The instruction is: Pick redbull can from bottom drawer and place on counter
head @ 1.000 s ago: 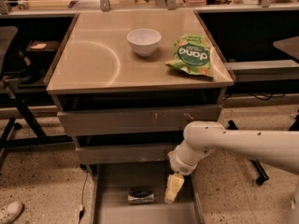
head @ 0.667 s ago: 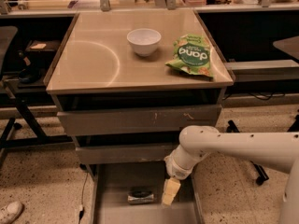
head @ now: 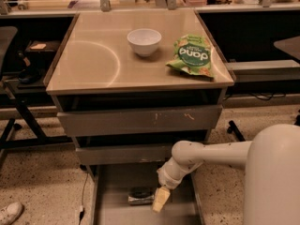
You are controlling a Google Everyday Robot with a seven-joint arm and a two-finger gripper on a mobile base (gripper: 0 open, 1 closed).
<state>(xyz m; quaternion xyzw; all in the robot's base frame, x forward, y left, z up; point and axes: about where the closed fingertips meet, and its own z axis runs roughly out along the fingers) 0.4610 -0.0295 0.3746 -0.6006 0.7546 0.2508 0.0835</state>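
Swings the pale cream gripper (head: 159, 199) left and lower than a second ago, right beside the slim silvery metal redbull can (head: 140, 197). Can lying flat on the grey metal bottom drawer (head: 117, 184). Clenched or open: cannot tell. Reads as final approach. Overhead, glossy beige counter (head: 93, 60) waiting.
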